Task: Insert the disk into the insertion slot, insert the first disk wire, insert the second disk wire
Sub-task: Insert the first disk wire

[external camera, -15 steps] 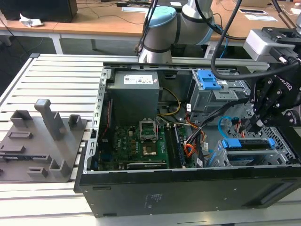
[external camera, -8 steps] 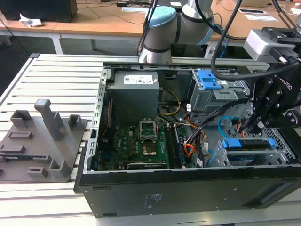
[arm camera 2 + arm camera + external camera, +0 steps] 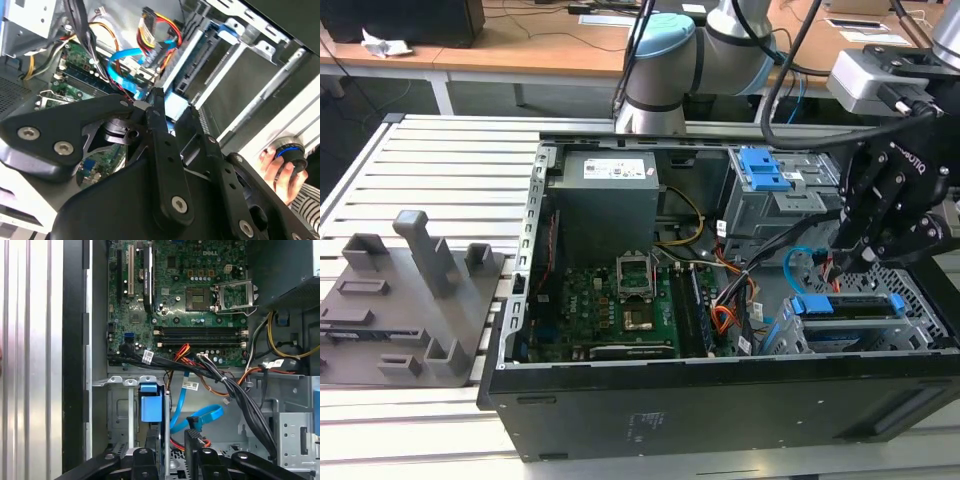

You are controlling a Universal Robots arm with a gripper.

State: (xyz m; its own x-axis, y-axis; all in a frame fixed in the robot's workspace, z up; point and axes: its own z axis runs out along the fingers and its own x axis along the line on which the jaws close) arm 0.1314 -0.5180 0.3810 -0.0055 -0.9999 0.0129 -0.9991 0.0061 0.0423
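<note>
The disk [image 3: 850,308], in blue rails, lies inside the insertion slot [image 3: 912,287] at the exterior view's right end of the open computer case. My gripper [image 3: 842,262] hangs just above it, open, with the perforated cage floor showing between its fingers [image 3: 192,447]. The second disk wire [image 3: 200,415], a light-blue loop, ends in a dark plug [image 3: 192,422] right at one fingertip. Thin red strands of the first disk wire [image 3: 176,443] run between the fingertips; its plug is hidden. In the second wrist view my gripper [image 3: 175,102] stands over the blue rail, with the light-blue cable [image 3: 122,67] beside it.
A taller grey box with a blue latch [image 3: 765,175] stands behind the slot. A black cable bundle [image 3: 235,390] crosses near the gripper. The motherboard [image 3: 620,300] fills the case middle. A grey fixture [image 3: 410,290] lies at the exterior view's left. A person's hand [image 3: 277,167] holds a blue-ringed knob.
</note>
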